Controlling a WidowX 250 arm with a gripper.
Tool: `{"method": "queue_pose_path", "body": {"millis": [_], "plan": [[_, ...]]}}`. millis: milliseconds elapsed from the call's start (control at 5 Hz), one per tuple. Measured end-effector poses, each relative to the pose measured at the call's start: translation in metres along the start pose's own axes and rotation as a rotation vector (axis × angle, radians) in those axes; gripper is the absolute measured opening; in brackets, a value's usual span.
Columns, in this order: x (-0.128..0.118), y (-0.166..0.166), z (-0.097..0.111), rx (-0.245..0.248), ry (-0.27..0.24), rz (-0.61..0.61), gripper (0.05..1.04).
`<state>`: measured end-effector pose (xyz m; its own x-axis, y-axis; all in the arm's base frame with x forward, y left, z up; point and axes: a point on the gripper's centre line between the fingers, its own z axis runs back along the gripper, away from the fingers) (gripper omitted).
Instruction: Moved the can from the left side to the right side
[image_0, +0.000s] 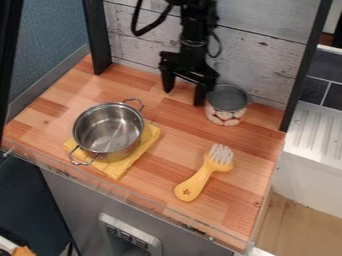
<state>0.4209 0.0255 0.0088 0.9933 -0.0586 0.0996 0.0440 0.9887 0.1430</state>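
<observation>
Item: short cylindrical can, grey top, pale-and-pink patterned side (228, 104); upright on the reddish-brown wood-patterned bench (157, 172), at about 1 o'clock from its centre.
Item: black two-finger end effector (183, 97), pointing down at about 12 o'clock; fingers spread, a gap between them, the one nearer the can just beside it. Contact between the two: cannot tell.
Item: round silver metal pot, two looped wire handles (108, 131), at 10 o'clock; handles at its own 1 and 7 o'clock; sits on a folded yellow cloth (119, 169).
Item: yellow-handled brush, white bristles (205, 172), at 4 o'clock; lying flat, bristled end towards 1 o'clock.
</observation>
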Motion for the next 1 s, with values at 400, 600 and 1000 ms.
{"method": "queue_pose_path", "body": {"millis": [400,600,1000], "plan": [[-0.003,-0.009,0.022,0.012,-0.071,-0.006,1.001],[-0.007,-0.008,0.048,-0.007,-0.112,0.003,1.001],[-0.031,0.006,0.069,-0.067,-0.115,0.019,1.001]]}}
